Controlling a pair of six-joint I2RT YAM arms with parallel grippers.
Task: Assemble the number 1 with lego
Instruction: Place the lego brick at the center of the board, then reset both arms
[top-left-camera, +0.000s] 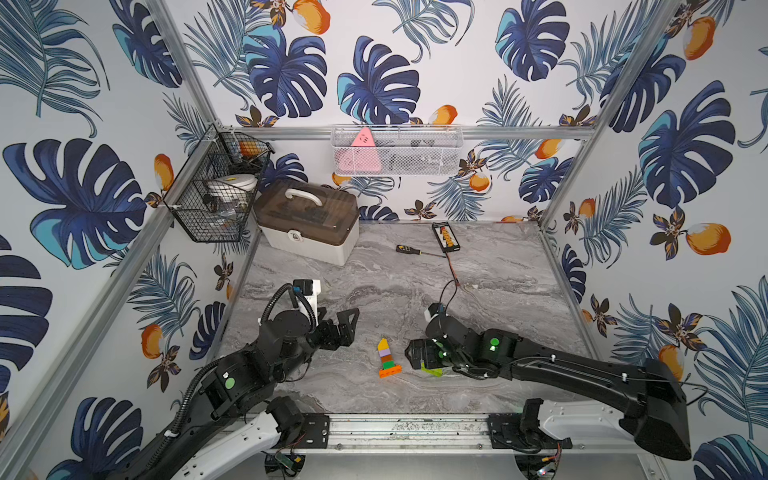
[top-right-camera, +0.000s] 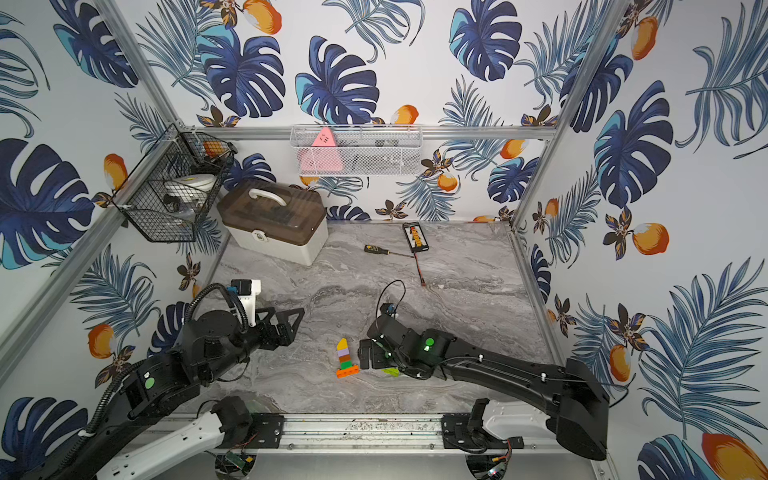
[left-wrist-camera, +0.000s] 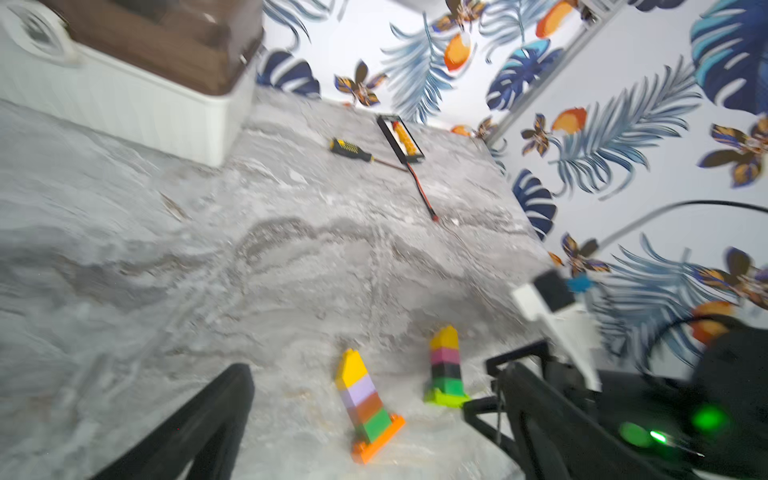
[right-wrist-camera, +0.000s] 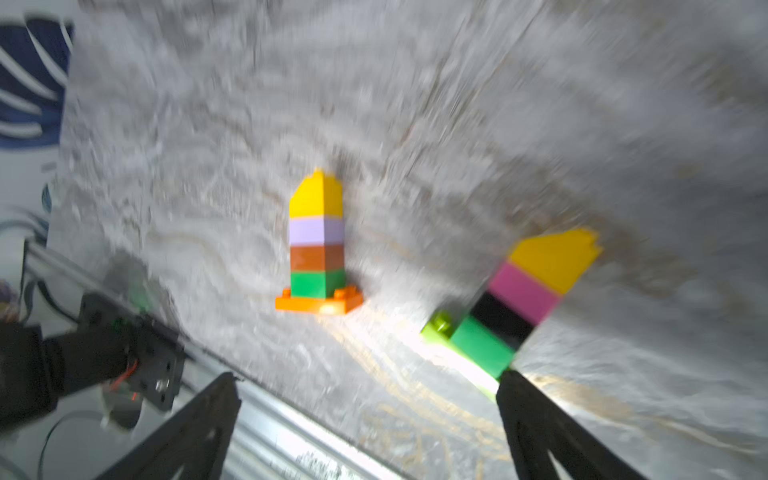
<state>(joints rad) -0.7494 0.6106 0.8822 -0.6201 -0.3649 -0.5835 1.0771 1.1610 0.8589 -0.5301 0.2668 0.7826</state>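
Right wrist view gives you the nearest detail: the right fingers (right-wrist-camera: 540, 424) are spread wide with nothing between them. One fingertip sits right at the lime-based stack (right-wrist-camera: 523, 299); the blur hides whether they touch.

You have two lego stacks of five bricks each. The lime-based stack runs lime, green, black, pink, yellow. The orange-based stack (right-wrist-camera: 318, 253) just beside it runs orange, green, brown, lilac, yellow. Both lie flat on their sides near the front of the surface (top-left-camera: 498, 311), between the two arms.

The left fingers (top-left-camera: 348, 318) are also spread wide, holding nothing, apart from both stacks.

Farther back lie one screwdriver (top-left-camera: 409, 249) and one black device with a wire (top-left-camera: 445, 237), then one storage box (top-left-camera: 307, 220). Two baskets hang on the walls: one black wire basket (top-left-camera: 216, 195) and one white mesh basket (top-left-camera: 397, 149).
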